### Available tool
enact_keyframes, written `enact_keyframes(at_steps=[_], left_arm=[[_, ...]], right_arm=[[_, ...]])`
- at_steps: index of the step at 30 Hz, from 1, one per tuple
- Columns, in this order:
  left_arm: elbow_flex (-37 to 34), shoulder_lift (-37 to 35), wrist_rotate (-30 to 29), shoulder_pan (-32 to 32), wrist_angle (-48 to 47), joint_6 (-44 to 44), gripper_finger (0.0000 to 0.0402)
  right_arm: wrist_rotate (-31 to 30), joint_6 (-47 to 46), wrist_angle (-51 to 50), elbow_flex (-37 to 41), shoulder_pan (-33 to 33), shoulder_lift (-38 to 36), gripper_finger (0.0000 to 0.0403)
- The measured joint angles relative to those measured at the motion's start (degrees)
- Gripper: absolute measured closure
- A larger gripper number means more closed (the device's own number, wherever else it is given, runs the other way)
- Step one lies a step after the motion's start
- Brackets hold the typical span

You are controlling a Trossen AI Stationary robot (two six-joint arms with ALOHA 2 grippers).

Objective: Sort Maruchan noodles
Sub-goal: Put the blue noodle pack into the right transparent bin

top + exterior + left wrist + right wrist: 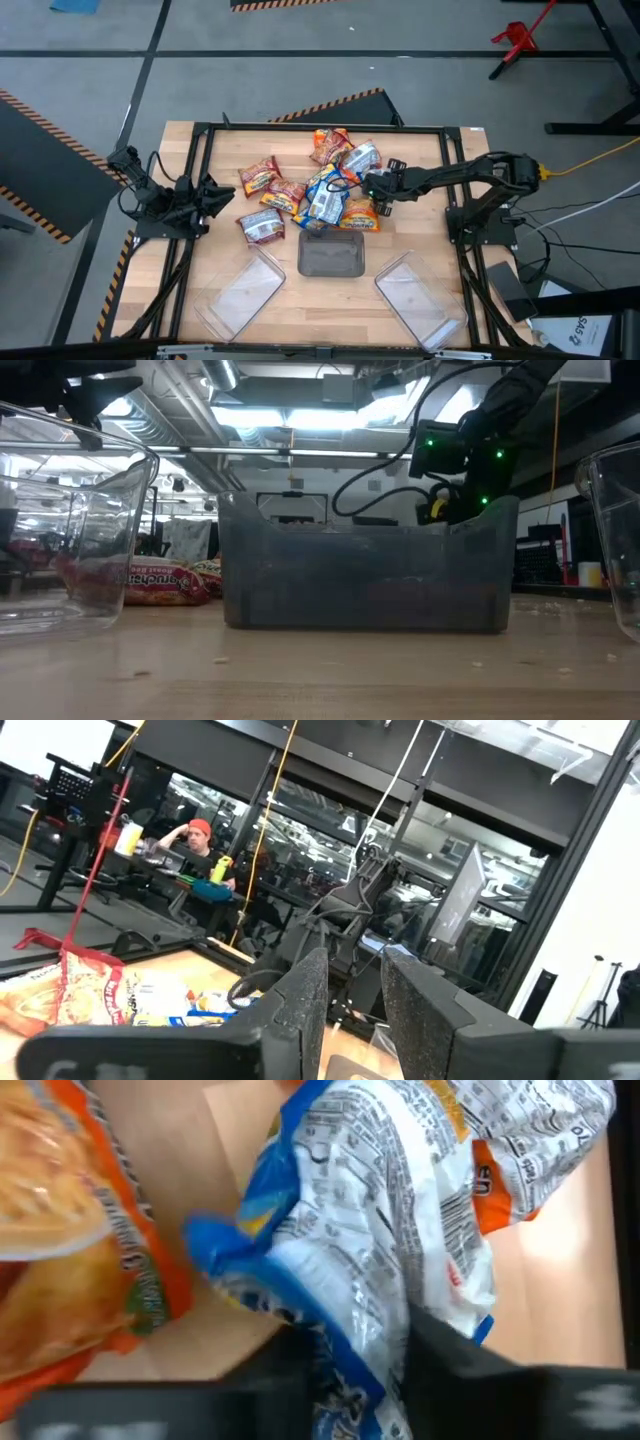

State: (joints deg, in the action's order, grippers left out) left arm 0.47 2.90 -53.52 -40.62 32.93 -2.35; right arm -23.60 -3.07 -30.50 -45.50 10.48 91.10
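Observation:
Several Maruchan noodle packets [310, 185], orange, dark red and blue-and-white, lie in a loose pile on the far half of the wooden table [330, 320]. My right gripper [368, 188] reaches into the pile from the right, tilted downward, and is shut on a blue-and-white packet [380, 1230]. An orange packet [70, 1230] lies beside it. My left gripper [205, 195] waits at the table's left edge, open, with nothing between its fingers [300, 1010]. My right gripper pinches the blue-and-white packet between its two fingers, at the packet's crumpled end [360, 1335] nearest the wrist. The fingers come slanting down from the table's right side. The packet stretches away from the fingers over the table and another orange packet [515, 1190]; I cannot tell whether it is lifted.
Three rectangular trays stand along the near edge: a clear one at left [240, 293], a dark one in the middle [331, 255] and a clear one at right [420, 295]. A black frame [320, 127] borders the table. A person sits in the room beyond [200, 840].

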Motion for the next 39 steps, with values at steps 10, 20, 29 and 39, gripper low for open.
enact_keyframes(at_steps=[10,20,29,39], left_arm=[[0.0,0.0,-2.7,0.0,-0.8,0.0,0.0310],[0.0,0.0,-7.5,0.0,-1.2,0.1,0.0310],[0.0,0.0,-9.5,0.0,-1.8,0.1,0.0310],[0.0,0.0,-10.4,0.0,-4.2,-0.4,0.0310]], right_arm=[[7.9,-2.0,-8.9,-6.2,-0.5,-5.9,0.0400],[10.2,-7.4,-26.2,-22.4,-9.3,-15.4,0.0403],[11.2,-7.6,-31.7,-20.5,-14.8,-16.9,0.0317],[1.3,-11.9,-14.3,0.6,-15.7,-16.9,0.0051]])
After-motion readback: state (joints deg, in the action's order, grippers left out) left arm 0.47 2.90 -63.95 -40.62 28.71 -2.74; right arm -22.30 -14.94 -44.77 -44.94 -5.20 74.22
